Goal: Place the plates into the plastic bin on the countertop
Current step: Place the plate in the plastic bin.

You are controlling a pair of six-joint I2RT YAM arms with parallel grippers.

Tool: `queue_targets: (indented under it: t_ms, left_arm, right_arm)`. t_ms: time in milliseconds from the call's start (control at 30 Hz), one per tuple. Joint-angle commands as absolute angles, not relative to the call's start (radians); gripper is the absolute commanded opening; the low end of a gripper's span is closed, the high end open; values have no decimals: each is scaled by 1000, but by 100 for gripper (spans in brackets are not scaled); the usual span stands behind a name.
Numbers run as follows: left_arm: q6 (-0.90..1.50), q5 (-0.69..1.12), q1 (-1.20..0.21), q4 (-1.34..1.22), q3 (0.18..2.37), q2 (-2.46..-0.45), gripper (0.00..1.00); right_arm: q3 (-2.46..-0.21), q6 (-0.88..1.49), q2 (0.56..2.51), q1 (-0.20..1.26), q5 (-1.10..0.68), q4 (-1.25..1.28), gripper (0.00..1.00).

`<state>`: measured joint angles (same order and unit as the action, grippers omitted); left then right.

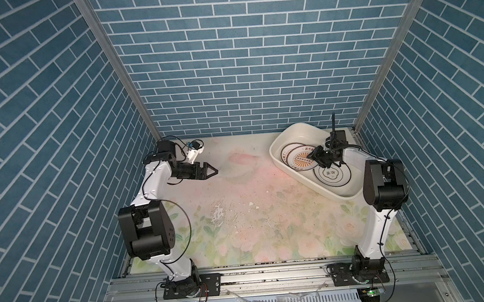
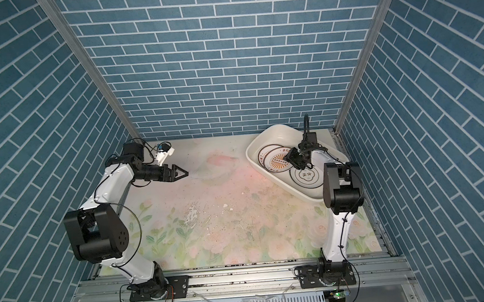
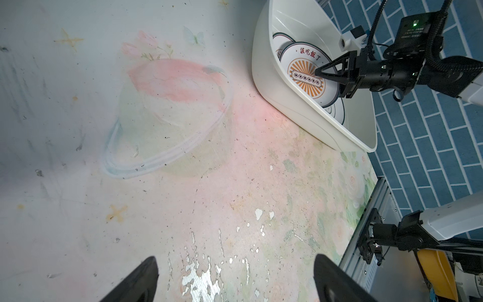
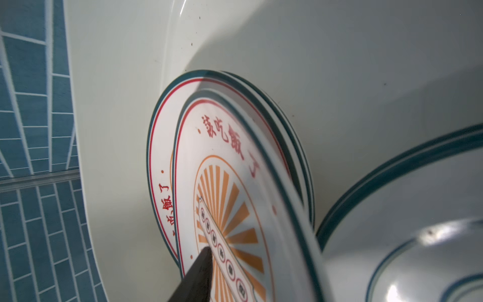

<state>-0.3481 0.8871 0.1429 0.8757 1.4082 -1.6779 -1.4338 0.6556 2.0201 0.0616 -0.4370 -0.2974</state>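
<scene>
Surroundings: Blue brick-patterned walls (image 1: 244, 70) close in the back and both sides of a flower-printed counter (image 1: 254, 223), which has a scuffed patch (image 1: 219, 214) near its middle.
Bin: A cream bin (image 1: 299, 131) sits at the counter's far right. Its long axis slants from the back wall toward the right arm.
In the way: In both top views the right arm's black elbow (image 1: 383, 188) covers the bin's near corner.
Plates: Those in view lie inside the bin, face up. A sunburst plate (image 1: 301, 160) (image 2: 278, 161) rests on an offset matching plate (image 4: 160, 146), its edge over a green-ringed plate (image 1: 331, 177).
Right fingers (image 4: 200, 274): One lies across the sunburst plate's face. The other is hidden, so whether they grip cannot be told.
Left fingers (image 3: 145, 279): Spread wide, holding nothing, over the counter's far left.
Room: The bin sits close to the back and right walls. A broad stretch of counter separates it from the left fingers.
</scene>
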Motion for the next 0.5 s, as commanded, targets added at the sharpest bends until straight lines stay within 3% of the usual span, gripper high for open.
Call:
queue_targets:
  t_ms: [0, 467]
  left_arm:
    - [-368, 910, 141, 873, 1390, -1693, 94]
    - [-377, 918, 141, 871, 1391, -1706, 94]
  right_arm:
    - [-1466, 571, 1984, 63, -309, -476, 47]
    - [-1579, 548, 2001, 72, -258, -603, 48]
